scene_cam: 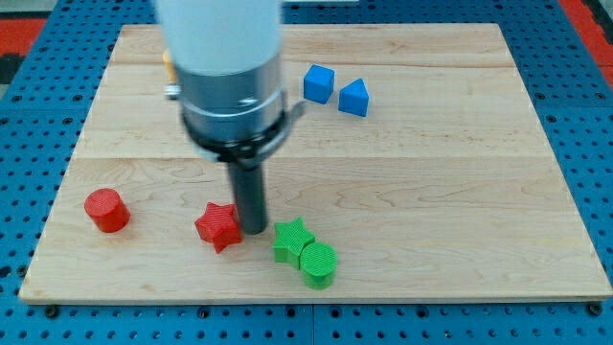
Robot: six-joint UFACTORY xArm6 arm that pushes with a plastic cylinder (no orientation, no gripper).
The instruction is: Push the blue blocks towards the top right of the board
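A blue cube (319,82) and a blue wedge-shaped block (353,98) sit side by side, just apart, above the middle of the wooden board (460,192). My tip (254,228) rests on the board near the view's bottom, between a red star (218,226) on its left and a green star (292,240) on its right. It stands far below and left of the blue blocks. The arm's white and grey body (230,67) hides the board's upper left part.
A green cylinder (319,264) touches the green star at its lower right. A red cylinder (106,210) stands near the board's left edge. A bit of a yellow-orange block (167,65) peeks out left of the arm. Blue pegboard (575,96) surrounds the board.
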